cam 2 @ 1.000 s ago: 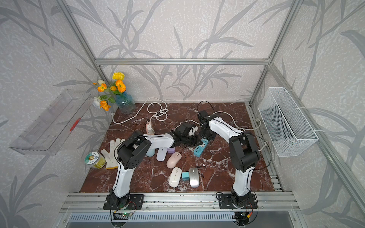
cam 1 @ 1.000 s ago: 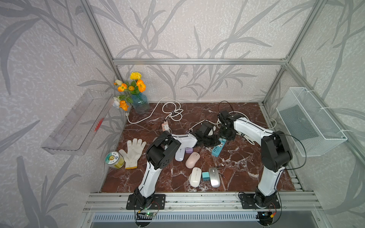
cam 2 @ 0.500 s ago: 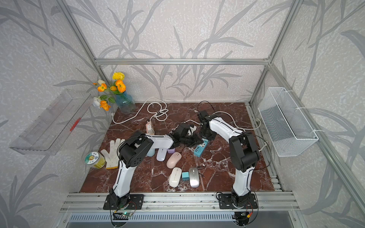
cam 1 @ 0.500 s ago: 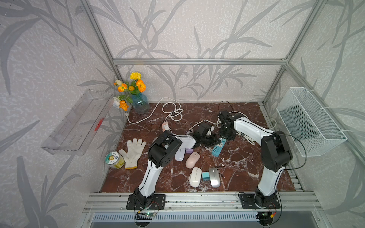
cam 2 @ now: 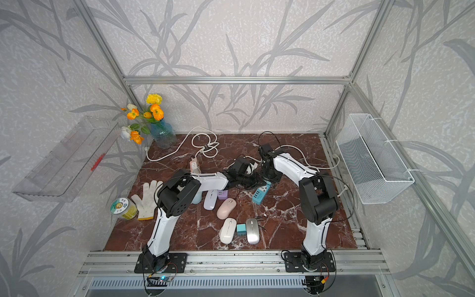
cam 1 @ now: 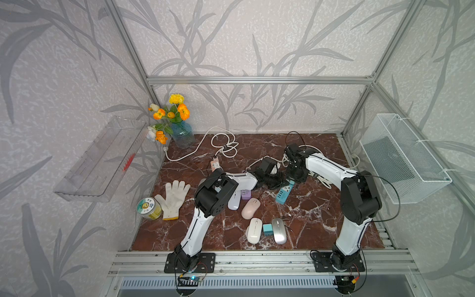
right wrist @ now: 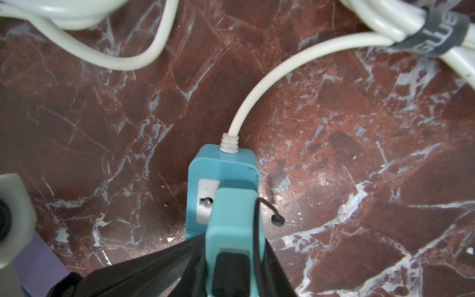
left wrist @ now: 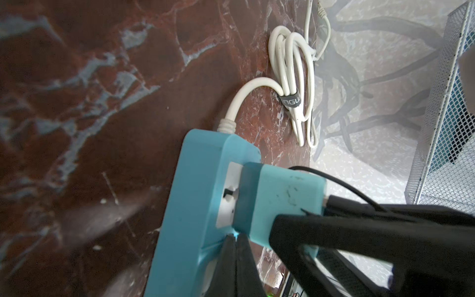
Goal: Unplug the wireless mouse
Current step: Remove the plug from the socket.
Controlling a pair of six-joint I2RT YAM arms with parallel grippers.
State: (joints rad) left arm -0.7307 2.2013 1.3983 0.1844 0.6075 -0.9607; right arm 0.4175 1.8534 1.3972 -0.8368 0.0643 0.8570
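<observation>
Right wrist view: right gripper [right wrist: 234, 253] is clamped narrow on the teal adapter [right wrist: 232, 213], which is fully seated in the teal power strip [right wrist: 223, 163] at its cord end — the pull is not yet done. Left gripper [left wrist: 235, 244], tips pressed together, rests against the strip beside the adapter, likely pinning it. Next move probably calls for a straight pull off the socket face. White cord bundle [left wrist: 293, 84] lies close behind. Thin black lead [right wrist: 255, 231] trails from the adapter — cannot tell which mouse it feeds. Silver mouse [cam 1: 279, 230] and pink mouse [cam 1: 250, 208] lie well apart, nearer the front.
</observation>
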